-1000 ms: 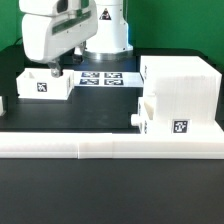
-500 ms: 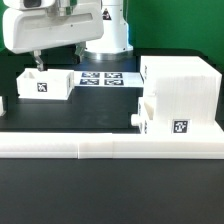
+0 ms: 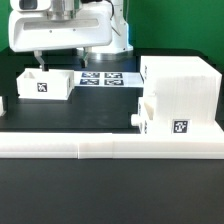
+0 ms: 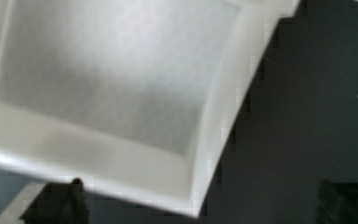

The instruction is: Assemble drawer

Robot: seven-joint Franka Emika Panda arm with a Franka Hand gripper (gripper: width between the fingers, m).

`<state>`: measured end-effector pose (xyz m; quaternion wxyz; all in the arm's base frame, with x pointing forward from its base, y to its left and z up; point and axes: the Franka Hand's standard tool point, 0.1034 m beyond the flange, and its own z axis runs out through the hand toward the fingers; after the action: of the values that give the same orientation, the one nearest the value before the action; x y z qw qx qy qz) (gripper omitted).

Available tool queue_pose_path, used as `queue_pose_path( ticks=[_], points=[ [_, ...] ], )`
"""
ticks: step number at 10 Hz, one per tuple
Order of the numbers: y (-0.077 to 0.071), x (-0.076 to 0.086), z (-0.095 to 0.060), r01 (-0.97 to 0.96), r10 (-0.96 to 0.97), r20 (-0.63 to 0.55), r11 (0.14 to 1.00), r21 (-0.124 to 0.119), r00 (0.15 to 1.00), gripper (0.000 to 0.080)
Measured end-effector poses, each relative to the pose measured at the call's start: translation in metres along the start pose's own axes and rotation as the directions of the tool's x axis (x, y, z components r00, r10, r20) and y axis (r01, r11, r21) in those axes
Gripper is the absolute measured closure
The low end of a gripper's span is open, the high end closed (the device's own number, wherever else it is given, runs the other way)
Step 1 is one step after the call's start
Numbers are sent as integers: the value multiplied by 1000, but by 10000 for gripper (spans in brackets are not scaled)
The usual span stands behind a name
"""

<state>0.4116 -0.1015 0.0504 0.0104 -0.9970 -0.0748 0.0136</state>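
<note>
Exterior view shows the drawer about half built. The big white shell (image 3: 182, 85) stands on the exterior view's right, and one small tray (image 3: 160, 118) sits low in its left face, part way in, its round knob (image 3: 135, 117) pointing to the exterior view's left. A second tray (image 3: 42, 86) lies loose on the black table (image 3: 110, 190) on the exterior view's left, well apart from the shell, with the marker board (image 3: 100, 78) between them at the far side. A long low rail (image 3: 110, 145) runs across the near side. By my reading, the loose tray has yet to be carried over and slid into the shell, and the seated one may need pushing home.

The gripper (image 3: 57, 63) hangs above one side wall of the loose tray with its fingers spread wide and nothing held between them. In the wrist view the tray (image 4: 123, 90) fills most of the picture, its open inside facing up. One dark fingertip (image 4: 60, 198) is over the tray and the other is over the bare table, so one side wall lies between them. Whether either finger touches the tray cannot be told. It looks poised for a pinch on that wall.
</note>
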Motion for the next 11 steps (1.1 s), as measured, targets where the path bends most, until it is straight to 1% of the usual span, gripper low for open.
queue_pose_path(
  ticks=[1,2,3,6,8,11],
  points=[
    [-1,-4,7,-55,55,1,998,2,998,150],
    [-2,-6,13,-152,152,-3,988,6,988,150],
    [-5,-6,18,-198,198,-3,980,9,980,150],
    [-9,-13,39,-181,181,-14,983,6,983,150],
    [-10,-20,45,-185,185,-9,983,6,983,150],
    [-12,-27,47,-185,185,-3,983,7,983,150]
  ],
)
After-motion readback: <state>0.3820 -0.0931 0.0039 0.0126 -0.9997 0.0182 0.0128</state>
